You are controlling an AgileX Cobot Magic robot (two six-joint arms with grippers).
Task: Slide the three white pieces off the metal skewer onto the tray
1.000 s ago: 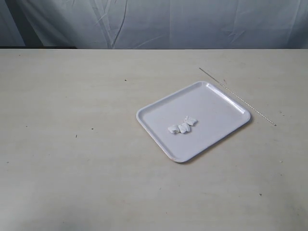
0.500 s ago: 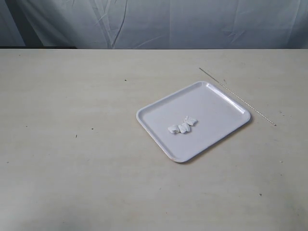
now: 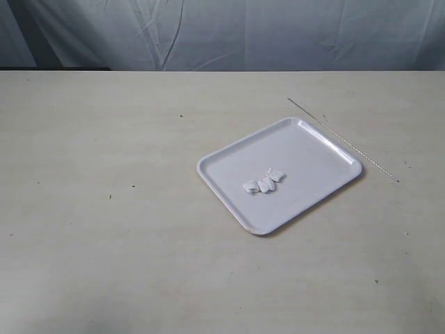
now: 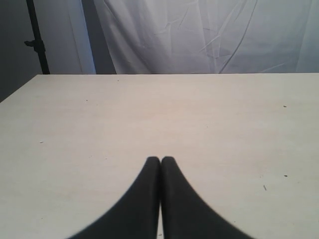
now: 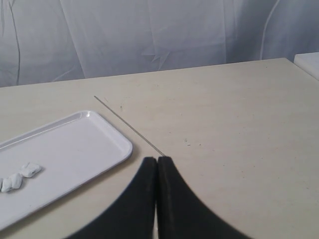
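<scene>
The white tray [image 3: 309, 149] lies flat on the table, right of the middle. Three white pieces [image 3: 263, 181] sit bunched together on it, toward its near side. The metal skewer [image 3: 341, 138] rests bare on the table along the tray's far right rim. Neither gripper appears in the exterior view. In the right wrist view my right gripper [image 5: 157, 159] is shut and empty; the skewer [image 5: 127, 124], the tray [image 5: 75, 144] and the pieces [image 5: 17, 178] lie ahead of it. My left gripper [image 4: 160, 159] is shut over bare table.
A pale cloth backdrop [image 3: 243, 35] hangs behind the table's far edge. A dark stand pole [image 4: 37, 45] rises past the table's corner in the left wrist view. A white object's corner [image 5: 308, 62] shows at the table's side in the right wrist view.
</scene>
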